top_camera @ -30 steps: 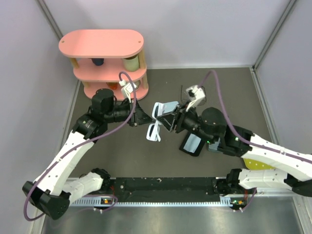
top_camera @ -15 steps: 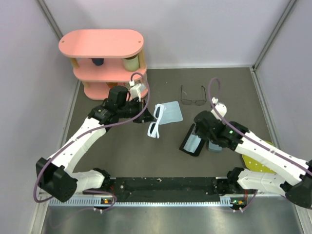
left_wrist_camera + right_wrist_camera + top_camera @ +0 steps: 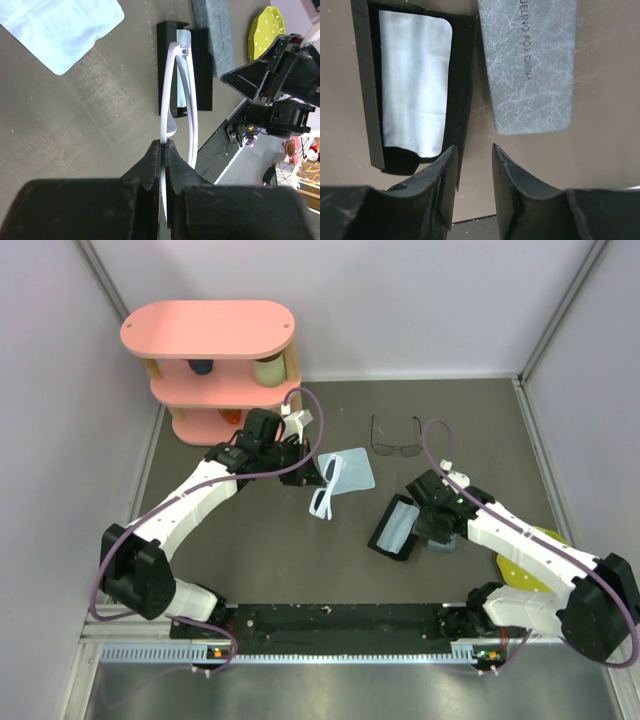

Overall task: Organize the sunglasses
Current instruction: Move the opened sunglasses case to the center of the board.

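1. Your left arm reaches from its base at the near left edge far across the surface [image 3: 270, 560]. Its elbow is bent and its wrist is close in front of the pink shelf [image 3: 210, 330].
2. Your left pincer [image 3: 303, 472] points toward the right and is clenched on the bridge of the white sunglasses [image 3: 325, 492]. In the left wrist view, the white bridge sits tight between the two black fingers.
3. The white sunglasses stick out in front of this pincer, at the near left edge of the light blue cloth [image 3: 352, 468]. I cannot tell if they touch the surface.
4. Your right arm comes from the near right and stretches low toward the middle, with its wrist bent downward.
5. Your right pincer [image 3: 474, 150] is released and grasps nothing; its fingers stand apart. It looks down on the strip of surface between the open black case [image 3: 465, 75] and the grey-blue case [image 3: 530, 65].
6. The open black case has a pale cloth [image 3: 412, 85] lying inside it.
7. The wire sunglasses [image 3: 397, 448] lie alone on the surface at the far side, beyond the blue cloth and apart from both pincers.
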Robot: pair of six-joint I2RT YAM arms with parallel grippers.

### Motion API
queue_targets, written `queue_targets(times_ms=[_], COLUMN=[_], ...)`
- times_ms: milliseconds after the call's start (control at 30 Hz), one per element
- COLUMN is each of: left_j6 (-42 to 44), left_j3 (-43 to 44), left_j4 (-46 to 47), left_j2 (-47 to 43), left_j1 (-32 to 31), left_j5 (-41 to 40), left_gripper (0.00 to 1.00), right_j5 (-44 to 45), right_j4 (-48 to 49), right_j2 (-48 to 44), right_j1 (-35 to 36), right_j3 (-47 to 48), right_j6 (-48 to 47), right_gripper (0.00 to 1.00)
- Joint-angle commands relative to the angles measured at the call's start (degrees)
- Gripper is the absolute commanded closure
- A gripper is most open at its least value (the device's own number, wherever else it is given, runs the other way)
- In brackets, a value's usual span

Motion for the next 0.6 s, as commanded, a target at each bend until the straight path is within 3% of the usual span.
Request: queue_targets(times_ms=[0, 333, 567], left_j6=[-0.88, -0.89, 0.43], left_j3=[3.52, 3.08, 2.82], left_j4=[2.06, 0.04, -3.65], left_j2=[0.74, 1.27, 0.31], left_j1=[0.17, 0.09, 0.09], left_j5=[1.46, 1.9, -0.39], left_gripper=[1.0, 1.0, 1.0], right_j5=[-3.83, -6.03, -7.61], right_j4=[7.87, 16.23, 19.13], right_j2=[2.5, 9.71, 11.56], right_j1=[-3.08, -4.14, -4.14], right_j3=[-1.15, -3.44, -3.35], right_j6=[-6.38, -7.79, -9.81], right_gripper=[0.68, 0.75, 0.99])
